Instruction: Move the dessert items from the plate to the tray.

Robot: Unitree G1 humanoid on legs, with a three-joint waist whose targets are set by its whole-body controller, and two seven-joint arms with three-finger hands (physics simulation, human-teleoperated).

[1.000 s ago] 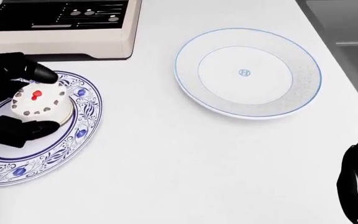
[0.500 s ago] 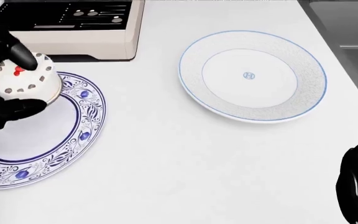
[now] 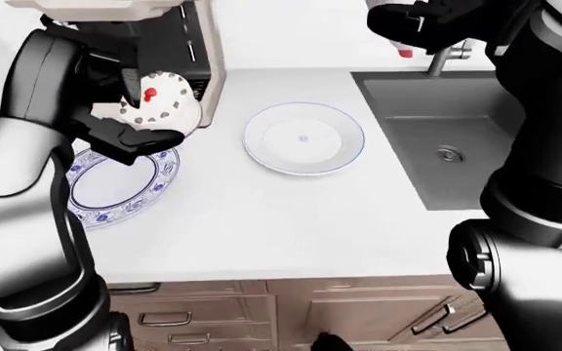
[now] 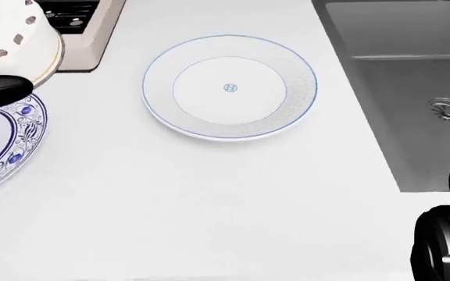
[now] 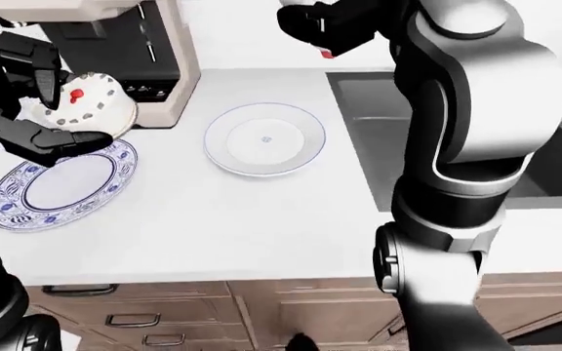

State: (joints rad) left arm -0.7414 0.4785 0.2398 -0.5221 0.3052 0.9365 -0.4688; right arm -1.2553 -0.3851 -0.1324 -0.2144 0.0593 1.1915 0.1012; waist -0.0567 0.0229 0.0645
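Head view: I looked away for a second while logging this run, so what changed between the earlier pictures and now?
The left hand, shut on the cake, has lifted it clear of the blue-patterned plate. The camera also moved: everything slid left, bringing the sink into sight. The pale blue-rimmed tray stays bare, and the patterned plate stays on the counter, now empty.

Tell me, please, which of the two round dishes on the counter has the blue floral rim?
The patterned plate, under the cake-holding left robot hand; the other dish is plain white, thin blue edge.
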